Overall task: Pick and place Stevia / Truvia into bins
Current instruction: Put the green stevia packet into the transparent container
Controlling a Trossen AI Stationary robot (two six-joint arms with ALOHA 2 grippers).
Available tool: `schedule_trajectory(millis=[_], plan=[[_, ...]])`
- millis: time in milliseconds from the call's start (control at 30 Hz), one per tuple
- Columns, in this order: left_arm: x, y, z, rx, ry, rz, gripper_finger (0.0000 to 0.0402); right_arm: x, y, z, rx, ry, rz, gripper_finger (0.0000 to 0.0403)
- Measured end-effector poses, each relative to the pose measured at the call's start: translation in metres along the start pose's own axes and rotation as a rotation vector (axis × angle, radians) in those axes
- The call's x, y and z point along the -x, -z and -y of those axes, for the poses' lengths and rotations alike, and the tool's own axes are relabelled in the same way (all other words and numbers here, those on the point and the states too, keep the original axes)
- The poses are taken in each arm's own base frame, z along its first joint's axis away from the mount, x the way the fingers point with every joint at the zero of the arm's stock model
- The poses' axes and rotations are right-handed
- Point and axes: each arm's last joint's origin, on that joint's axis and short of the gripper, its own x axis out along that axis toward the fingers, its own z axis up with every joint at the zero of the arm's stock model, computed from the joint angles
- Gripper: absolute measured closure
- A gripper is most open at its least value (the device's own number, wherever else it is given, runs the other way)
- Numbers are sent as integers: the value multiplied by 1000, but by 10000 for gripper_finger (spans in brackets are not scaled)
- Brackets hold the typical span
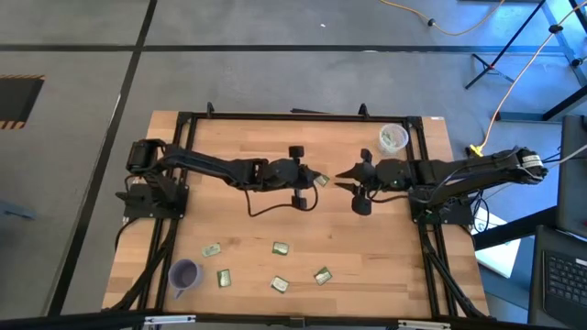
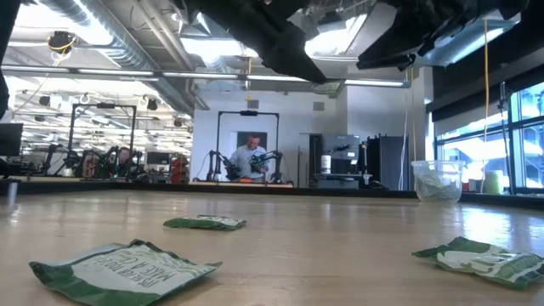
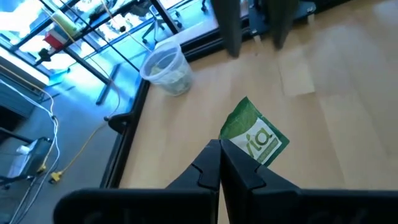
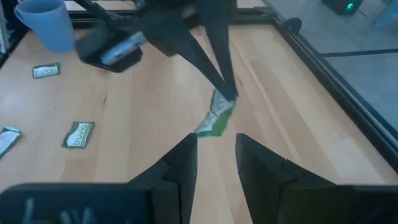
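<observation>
Mid-table, left pincer [image 1: 318, 180] pinching sachet [image 1: 322, 181], right pincer [image 1: 345, 177] parted opposite

Green-white sachets [image 1: 280, 247], purple cup [image 1: 184, 273], translucent white cup [image 1: 393, 137]

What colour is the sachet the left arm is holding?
Green and white sachet, clearest in the left wrist view.

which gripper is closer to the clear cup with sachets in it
Right. The right gripper sits just below and left of the translucent cup in the high view; the left gripper, holding a sachet, is farther toward the table's middle.
</observation>
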Motion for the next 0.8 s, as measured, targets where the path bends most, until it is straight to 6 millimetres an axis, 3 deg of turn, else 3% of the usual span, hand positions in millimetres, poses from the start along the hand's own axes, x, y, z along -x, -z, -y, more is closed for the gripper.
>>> schedule_trajectory(millis=[400,800], plan=[[7,-14,10,-64,-101,61,400,0,-6,0,5,-1,75,282],[9,-16,11,-82,-151,62,399,-7,-4,-1,8,16,59,156]])
